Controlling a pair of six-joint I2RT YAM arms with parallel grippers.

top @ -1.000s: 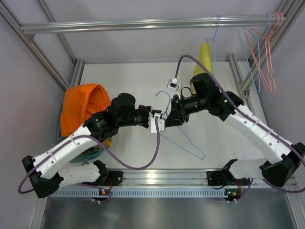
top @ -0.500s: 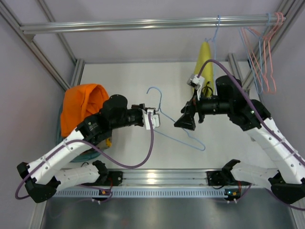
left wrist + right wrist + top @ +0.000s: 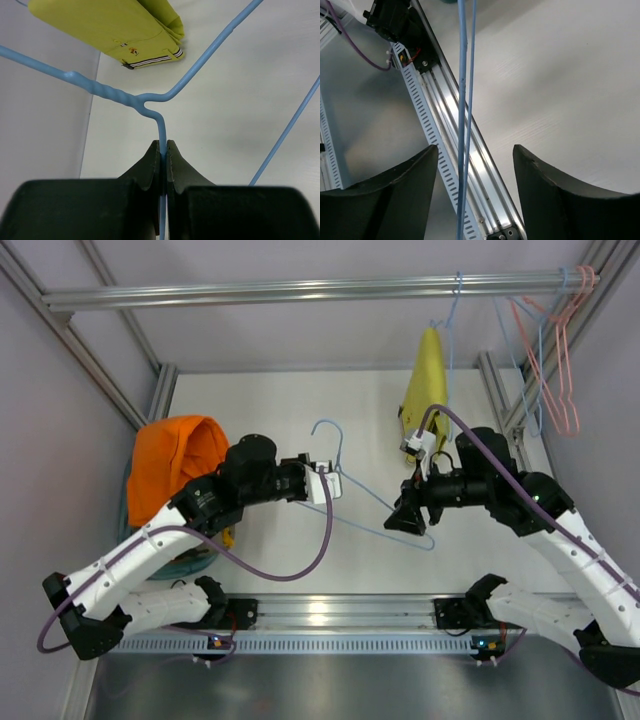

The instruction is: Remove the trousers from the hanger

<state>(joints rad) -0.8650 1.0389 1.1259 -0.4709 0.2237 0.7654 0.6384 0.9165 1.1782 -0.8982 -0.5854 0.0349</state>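
Shows the trousers [image 3: 175,465] as a bunched, bright orange heap at the left edge of the counter [image 3: 260,405], well apart from the hanger [image 3: 161,125], bare light-blue wire. Left wrist only: left hand [image 3: 163,146] clamped on the wire below its twisted neck. Right wrist only: right hand [image 3: 475,150] spread wide, two wires passing between.

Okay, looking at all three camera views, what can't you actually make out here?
Top view: the left arm covers the lower edge of the trousers, and whatever lies under them is mostly hidden.
Left wrist view: the hanger runs off the frame past the left end effector, so its hook is cut off.
Right wrist view: the wire passes between the open fingers of the right end effector; contact cannot be judged.
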